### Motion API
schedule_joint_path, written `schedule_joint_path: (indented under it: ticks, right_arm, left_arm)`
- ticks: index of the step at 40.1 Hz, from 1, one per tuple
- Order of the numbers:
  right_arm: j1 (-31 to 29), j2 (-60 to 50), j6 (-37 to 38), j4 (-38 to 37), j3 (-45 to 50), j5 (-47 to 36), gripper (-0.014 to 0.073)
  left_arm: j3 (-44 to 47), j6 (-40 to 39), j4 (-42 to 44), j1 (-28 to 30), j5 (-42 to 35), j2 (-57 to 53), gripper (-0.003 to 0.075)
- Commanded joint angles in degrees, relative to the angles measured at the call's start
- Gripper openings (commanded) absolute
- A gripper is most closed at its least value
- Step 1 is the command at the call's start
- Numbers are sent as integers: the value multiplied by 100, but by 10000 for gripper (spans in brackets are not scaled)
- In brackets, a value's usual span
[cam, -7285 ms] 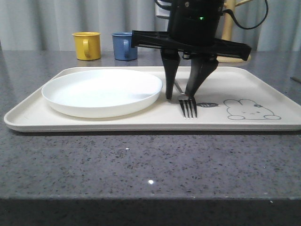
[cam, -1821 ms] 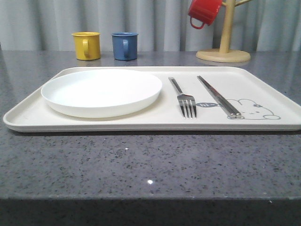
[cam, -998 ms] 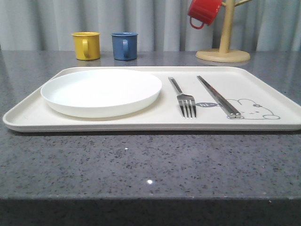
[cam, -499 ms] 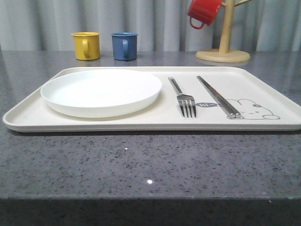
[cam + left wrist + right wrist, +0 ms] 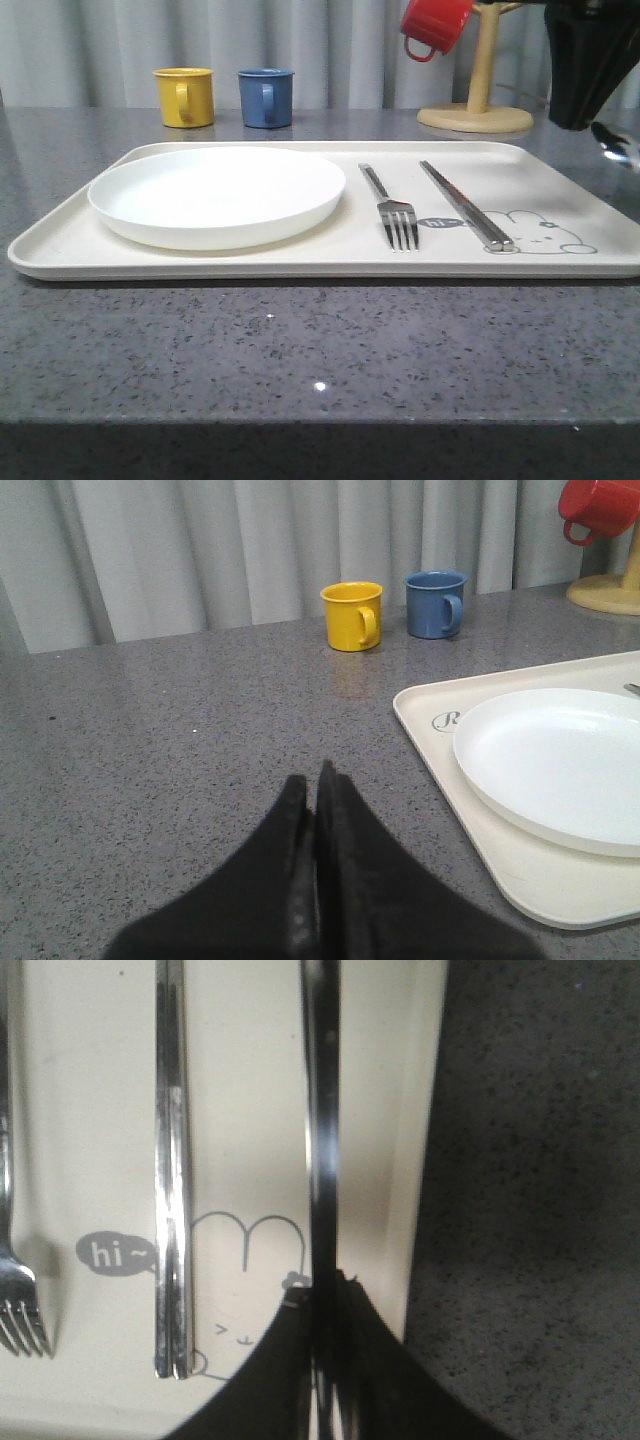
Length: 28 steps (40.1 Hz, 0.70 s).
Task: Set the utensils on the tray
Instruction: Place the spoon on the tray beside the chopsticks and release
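Note:
The cream tray holds a white plate on its left half. A fork and a pair of chopsticks lie side by side right of the plate. My right gripper hangs above the tray's far right end, shut on a long spoon. In the right wrist view the spoon handle runs from the gripper along the tray's right rim, beside the chopsticks and fork. My left gripper is shut and empty over bare table, left of the tray and plate.
A yellow mug and a blue mug stand behind the tray. A red mug hangs on a wooden mug tree at the back right. Grey stone table surrounds the tray.
My right gripper has come into the front view at the upper right, carrying the spoon. Since the earliest frame, when it stood over the fork, the chopsticks have been laid beside the fork.

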Motion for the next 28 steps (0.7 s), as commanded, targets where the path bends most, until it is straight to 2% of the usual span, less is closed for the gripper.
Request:
schedule_joint_path:
  ticks: [1, 18, 28]
  right_arm:
    - [-4, 4, 76, -64, -150, 246, -57]
    - [-4, 519, 171, -32, -150, -29, -55]
    - [-4, 519, 171, -32, -150, 3, 104]
  left_arm:
    - [-171, -7, -58, 4, -495, 57, -18]
    - [-171, -7, -58, 4, -495, 57, -18]
    - [-171, -7, -58, 4, -495, 57, -18]
